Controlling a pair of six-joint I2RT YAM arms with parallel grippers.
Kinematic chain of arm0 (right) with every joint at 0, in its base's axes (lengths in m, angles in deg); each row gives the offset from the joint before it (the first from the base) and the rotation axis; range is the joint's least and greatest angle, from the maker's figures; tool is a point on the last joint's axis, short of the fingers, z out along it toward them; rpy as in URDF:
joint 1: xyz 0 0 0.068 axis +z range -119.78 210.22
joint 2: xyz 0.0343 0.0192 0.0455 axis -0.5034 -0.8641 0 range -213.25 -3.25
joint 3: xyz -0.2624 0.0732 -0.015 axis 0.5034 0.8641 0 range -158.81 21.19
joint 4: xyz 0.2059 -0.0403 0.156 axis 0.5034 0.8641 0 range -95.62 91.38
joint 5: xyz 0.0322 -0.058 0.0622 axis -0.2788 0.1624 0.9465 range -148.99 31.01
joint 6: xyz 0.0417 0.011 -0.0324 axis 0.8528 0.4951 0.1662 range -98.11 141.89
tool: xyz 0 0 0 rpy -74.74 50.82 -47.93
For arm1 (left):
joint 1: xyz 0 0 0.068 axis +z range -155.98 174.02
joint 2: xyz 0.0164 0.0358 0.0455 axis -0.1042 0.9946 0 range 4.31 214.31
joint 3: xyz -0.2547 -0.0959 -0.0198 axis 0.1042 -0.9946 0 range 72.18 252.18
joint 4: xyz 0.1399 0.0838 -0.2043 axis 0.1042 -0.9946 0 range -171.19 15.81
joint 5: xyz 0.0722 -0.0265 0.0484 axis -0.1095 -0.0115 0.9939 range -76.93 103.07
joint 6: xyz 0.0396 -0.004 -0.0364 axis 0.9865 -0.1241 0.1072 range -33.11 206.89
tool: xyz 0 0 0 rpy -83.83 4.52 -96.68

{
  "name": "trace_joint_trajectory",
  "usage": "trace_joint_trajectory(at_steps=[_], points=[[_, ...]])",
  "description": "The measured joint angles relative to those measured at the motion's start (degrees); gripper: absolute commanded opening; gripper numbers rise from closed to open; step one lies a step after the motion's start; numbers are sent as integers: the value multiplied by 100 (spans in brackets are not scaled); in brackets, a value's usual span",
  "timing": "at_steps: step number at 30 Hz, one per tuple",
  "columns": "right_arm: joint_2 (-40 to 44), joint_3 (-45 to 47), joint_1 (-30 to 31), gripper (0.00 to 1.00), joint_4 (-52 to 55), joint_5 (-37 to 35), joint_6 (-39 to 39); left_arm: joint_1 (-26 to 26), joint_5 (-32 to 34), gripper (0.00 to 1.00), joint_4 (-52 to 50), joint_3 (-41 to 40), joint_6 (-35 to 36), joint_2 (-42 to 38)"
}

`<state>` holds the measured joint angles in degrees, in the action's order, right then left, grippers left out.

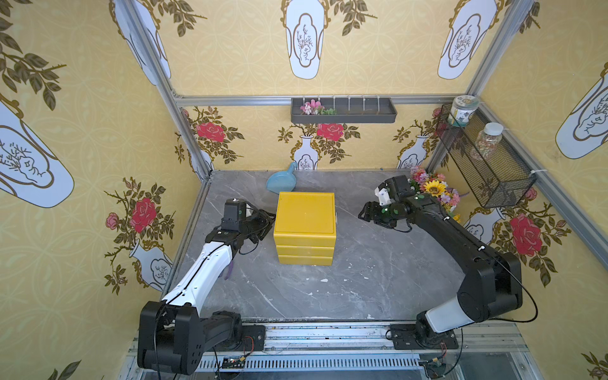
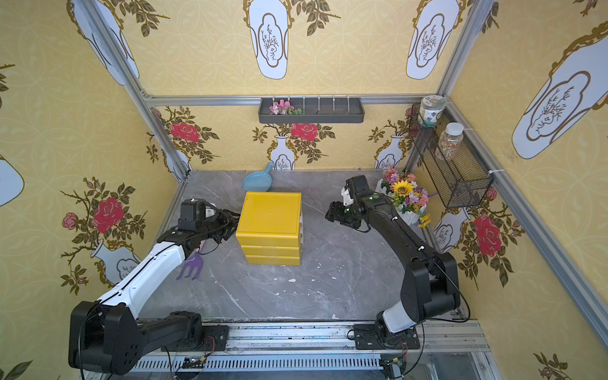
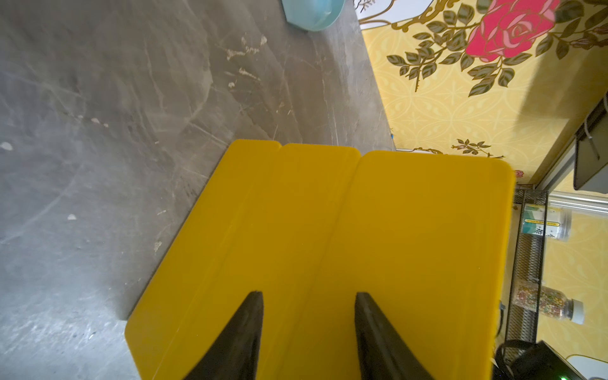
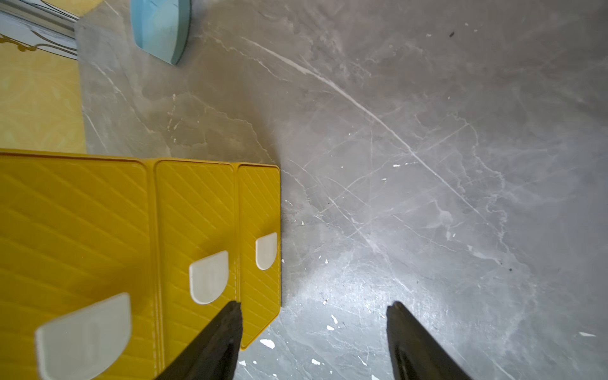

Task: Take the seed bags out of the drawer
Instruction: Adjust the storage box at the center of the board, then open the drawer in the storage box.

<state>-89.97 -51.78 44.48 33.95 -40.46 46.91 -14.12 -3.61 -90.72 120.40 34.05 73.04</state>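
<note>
Setup: a yellow three-drawer unit (image 1: 305, 214) is stood on the grey counter (image 1: 362, 279), between the two tools.

Left tool (image 1: 270, 218): presented to the unit's plain side wall. In the wrist view its fingers (image 3: 243, 335) are seen held apart, with nothing between them but the yellow wall (image 3: 362, 246). Whether the tips touch that wall cannot be told.

Right tool (image 1: 362, 214): held near the unit's front face, clear of it in both top views. Its fingers (image 4: 418, 342) are spread wide and nothing is pinched. Three white handles (image 4: 209, 276) are seen on the ribbed drawer fronts (image 4: 82, 214) facing this tool; one finger lies in line with the lowest drawer's corner.

Seed bags: none can be seen. All three drawers are shut flush, so their contents are hidden.

Other items: a pale blue scoop (image 1: 279, 182) is laid on the counter beyond the unit, further from both tools. A purple hand rake (image 2: 190, 266) is lying under the left arm, behind its tool.
</note>
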Motion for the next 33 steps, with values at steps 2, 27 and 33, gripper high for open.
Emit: trace_joint_trajectory(at_steps=[2, 27, 33], points=[[79, -103, 0, 72, 83, 44, -2, 33, 197, 54, -343, 105, 83, -197], [-35, -962, 986, 69, 382, 354, 328, -498, 599, 61, -2267, 2450, 2398, 592], [-232, -1091, 1189, 68, 387, 306, 374, -518, 811, 60, -2387, 2450, 2610, 710]])
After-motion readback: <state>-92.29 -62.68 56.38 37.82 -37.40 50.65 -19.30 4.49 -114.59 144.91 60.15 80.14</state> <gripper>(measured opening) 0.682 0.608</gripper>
